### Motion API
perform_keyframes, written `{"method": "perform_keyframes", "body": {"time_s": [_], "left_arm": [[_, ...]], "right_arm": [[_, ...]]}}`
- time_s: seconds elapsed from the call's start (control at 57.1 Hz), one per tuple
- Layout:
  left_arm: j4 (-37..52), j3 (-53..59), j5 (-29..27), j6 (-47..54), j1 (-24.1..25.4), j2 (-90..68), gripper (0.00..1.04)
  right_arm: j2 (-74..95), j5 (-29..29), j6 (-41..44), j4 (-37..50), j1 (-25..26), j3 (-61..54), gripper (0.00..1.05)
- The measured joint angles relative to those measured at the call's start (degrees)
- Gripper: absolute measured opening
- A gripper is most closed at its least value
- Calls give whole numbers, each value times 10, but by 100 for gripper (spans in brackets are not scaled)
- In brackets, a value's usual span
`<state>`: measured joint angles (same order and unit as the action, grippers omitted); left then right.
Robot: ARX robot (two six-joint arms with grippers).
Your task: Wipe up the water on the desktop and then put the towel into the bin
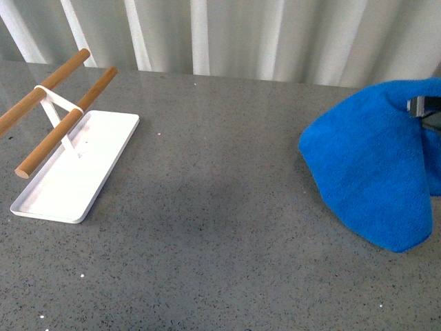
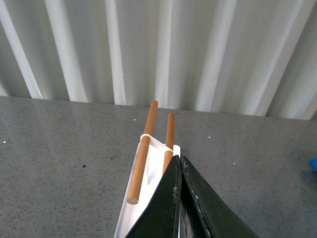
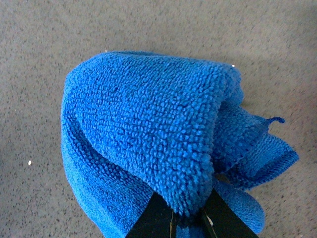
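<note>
The bright blue fluffy towel [image 1: 372, 165] hangs bunched at the right, lifted off the dark grey speckled desktop [image 1: 220, 207], with its lower edge close to the surface. My right gripper [image 3: 185, 213] is shut on a fold of the towel [image 3: 148, 134]. Only a bit of its metal shows at the right edge of the front view [image 1: 426, 109]. My left gripper [image 2: 180, 159] is shut and empty, its tips over the near end of the white tray [image 2: 148, 173]. No water shows on the desktop. The bin is out of view.
A white rectangular tray [image 1: 76, 172] lies at the left with two wooden rods [image 1: 65, 121] on a white stand over it. Pale curtains [image 1: 241, 34] hang behind the desktop's far edge.
</note>
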<state>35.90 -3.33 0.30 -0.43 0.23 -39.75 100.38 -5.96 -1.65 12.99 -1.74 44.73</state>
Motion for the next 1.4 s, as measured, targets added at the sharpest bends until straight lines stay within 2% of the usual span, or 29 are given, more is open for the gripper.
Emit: {"method": "perform_keyframes", "body": {"time_s": [0.158,0.508,0.893,1.086,1.401], "left_arm": [[9,20,-2,0,-2,20,4],[-99,21,-3,0,-2,137,4],[-179,21,-3,0,-2,220,4],[-213,21,-3,0,-2,253,4],[-253,21,-3,0,-2,294,4]], "right_arm": [[22,-1,-14,7,-6,-28,3],[107,-20,-47,47,8,-59,3],[116,-25,-24,53,70,-56,3],[148,-24,0,38,90,-12,3],[229,18,28,9,86,110,3]]}}
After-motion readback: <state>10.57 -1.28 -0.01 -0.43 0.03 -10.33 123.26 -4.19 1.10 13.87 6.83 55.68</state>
